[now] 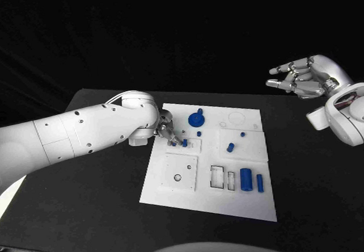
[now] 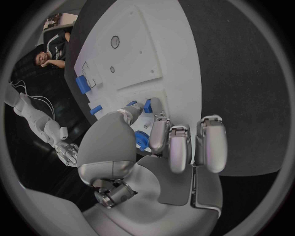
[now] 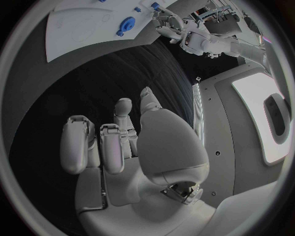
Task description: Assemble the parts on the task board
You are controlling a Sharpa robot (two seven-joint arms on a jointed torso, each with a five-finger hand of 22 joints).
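Observation:
The white task board [image 1: 235, 205] lies in the middle of the black table. My left hand [image 1: 167, 133] reaches over its upper left part, and its thumb and a finger hover close together above a small blue peg [image 2: 147, 105] on the board. A round blue part [image 1: 196, 120] stands just beyond that hand. Two small blue pieces [image 1: 231, 148] sit near the board's middle, and a blue cylinder [image 1: 246, 179] and a thin blue bar [image 1: 259, 183] lie at its lower right. My right hand [image 1: 302, 79] hangs raised beyond the board's far right corner, fingers loosely bent and apart, holding nothing.
Square and rectangular recesses [image 1: 221, 177] mark the board's lower half, with a raised square plate [image 1: 182, 170] to their left. Round outlines [image 1: 236, 118] sit at the board's far right corner. Bare black table [image 1: 316, 181] surrounds the board.

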